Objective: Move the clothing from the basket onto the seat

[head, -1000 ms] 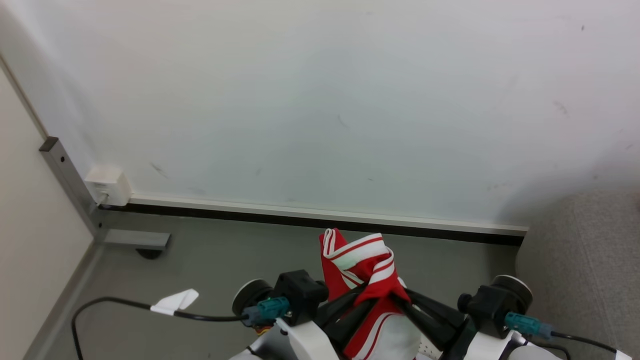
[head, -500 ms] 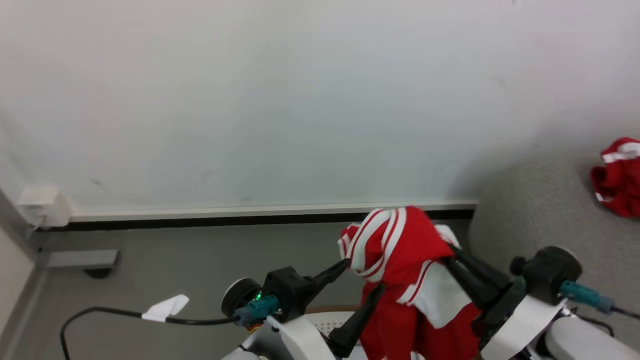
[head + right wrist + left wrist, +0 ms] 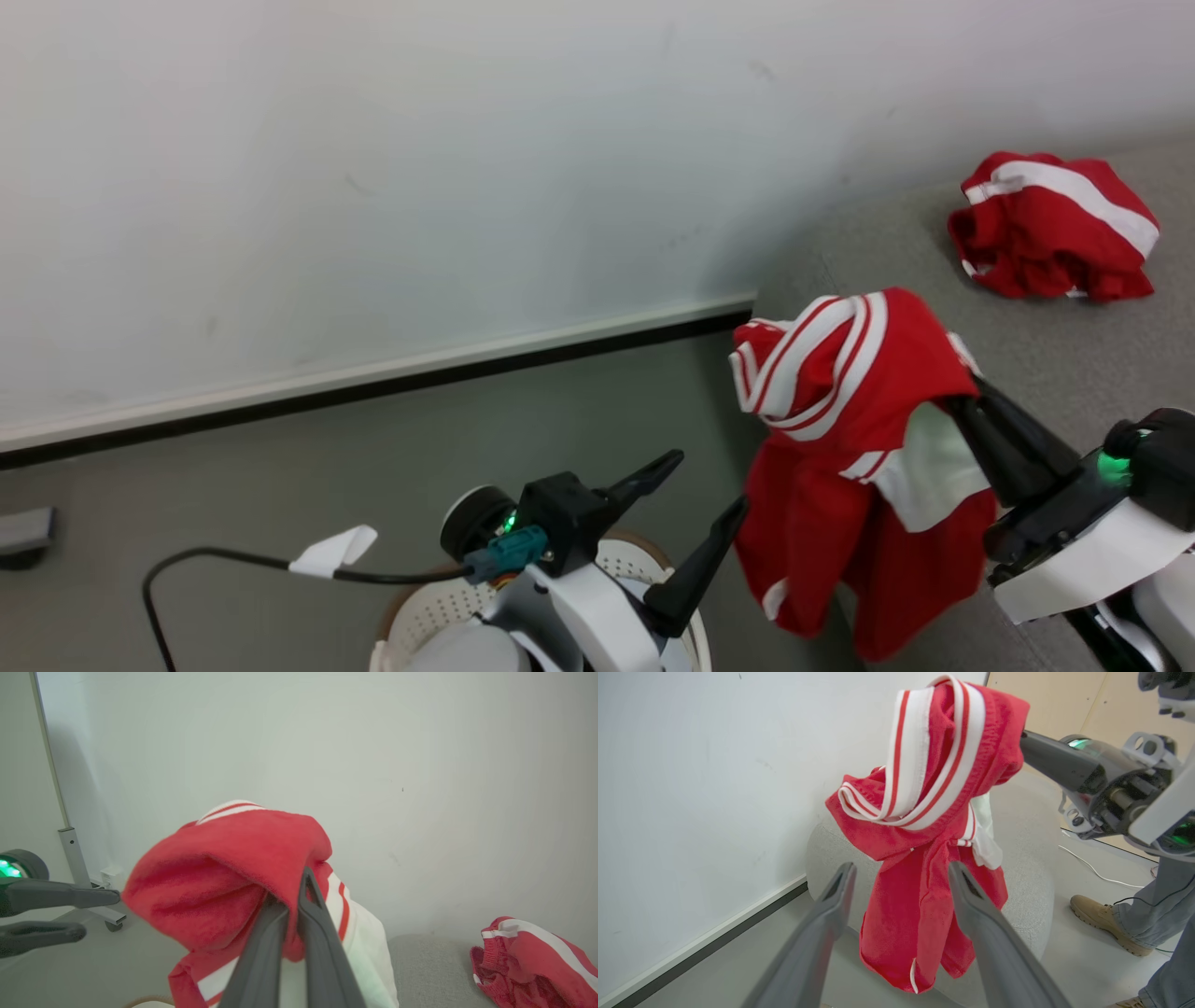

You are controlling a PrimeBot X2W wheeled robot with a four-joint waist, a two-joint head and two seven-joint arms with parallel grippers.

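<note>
The right tool was pinched shut on a red garment with white stripes, which draped over its fingers and hung in the air at the rounded end of the grey sofa. The left tool stood wide open and empty just to the left of the hanging cloth, its fingers pointing toward it. Under that arm the white basket sat on the floor. A second red garment lay crumpled on the sofa, well beyond the held one, near the wall
</note>
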